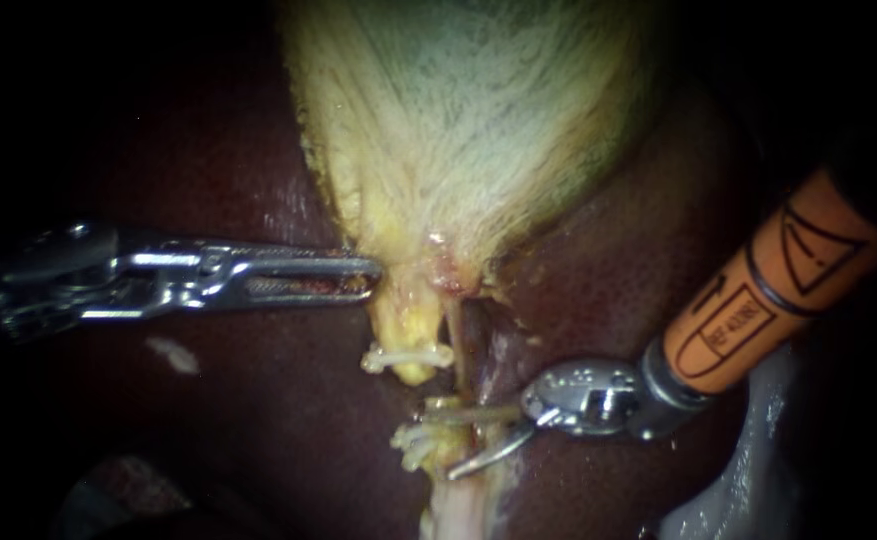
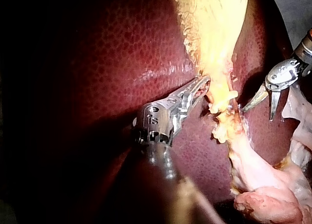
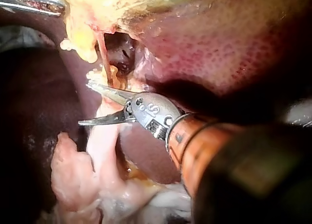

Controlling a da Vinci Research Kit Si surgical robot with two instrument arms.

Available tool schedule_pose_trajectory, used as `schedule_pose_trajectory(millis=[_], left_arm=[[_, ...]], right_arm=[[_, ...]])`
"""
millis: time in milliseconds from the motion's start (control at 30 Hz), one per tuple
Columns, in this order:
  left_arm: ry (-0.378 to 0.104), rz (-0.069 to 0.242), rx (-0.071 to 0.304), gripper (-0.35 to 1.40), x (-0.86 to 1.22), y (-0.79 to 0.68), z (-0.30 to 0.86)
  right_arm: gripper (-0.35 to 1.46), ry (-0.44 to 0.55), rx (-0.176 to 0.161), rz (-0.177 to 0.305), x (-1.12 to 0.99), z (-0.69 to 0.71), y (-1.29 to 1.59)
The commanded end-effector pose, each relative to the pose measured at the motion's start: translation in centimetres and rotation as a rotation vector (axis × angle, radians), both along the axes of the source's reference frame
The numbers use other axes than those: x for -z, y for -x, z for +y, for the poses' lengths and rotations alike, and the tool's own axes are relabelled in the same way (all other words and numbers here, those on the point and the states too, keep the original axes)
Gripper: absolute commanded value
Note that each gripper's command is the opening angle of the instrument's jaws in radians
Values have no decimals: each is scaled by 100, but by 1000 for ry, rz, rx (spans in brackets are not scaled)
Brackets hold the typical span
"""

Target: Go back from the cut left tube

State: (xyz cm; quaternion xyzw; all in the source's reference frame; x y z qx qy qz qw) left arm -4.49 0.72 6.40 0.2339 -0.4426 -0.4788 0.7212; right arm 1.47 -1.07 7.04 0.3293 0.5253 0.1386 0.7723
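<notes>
If I back my right instrument (image 1: 445,440) off with its blades spread beside the cut left tube (image 1: 405,325), below the gallbladder (image 1: 468,130), they could nick the thin tube (image 1: 455,335) alongside, while my left instrument (image 1: 363,277) clamps the gallbladder.

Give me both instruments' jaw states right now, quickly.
Left instrument: jaws shut on the gallbladder at its narrow lower end.
Right instrument: jaws open, a clear gap between them, holding nothing.

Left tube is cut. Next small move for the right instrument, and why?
Probably draw the right instrument back along its shaft: its jaws stand open beside the lower stump of the left tube, the cut ends are apart, and the left instrument grips the gallbladder.
</notes>
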Motion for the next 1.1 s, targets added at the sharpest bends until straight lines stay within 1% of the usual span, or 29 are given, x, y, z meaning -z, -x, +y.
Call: schedule_pose_trajectory(millis=[33,167,200,267,333,467,567,600,867,1000,1100], left_arm=[[0,0,0,-35,0,0,0],[0,0,0,-35,0,0,0],[0,0,0,-35,0,0,0],[0,0,0,-35,0,0,0],[0,0,0,-35,0,0,0],[0,0,0,-35,0,0,0],[-1,0,0,-35,0,0,1],[-1,-1,0,-35,0,0,1],[0,0,1,-35,-1,1,1],[5,4,4,-35,-6,8,-5],[7,2,1,-35,-12,18,-12]], right_arm=[[123,39,-9,4,5,4,6],[123,132,-16,18,20,24,26],[125,173,-28,15,24,32,32],[126,222,-44,7,30,43,42],[130,282,-56,-2,35,56,53],[138,370,-79,-30,43,71,68],[143,415,-99,-59,46,76,73],[143,423,-100,-63,47,76,74],[143,456,-93,-63,47,77,77],[143,466,-89,-59,46,77,79],[143,472,-86,-58,46,77,79]])
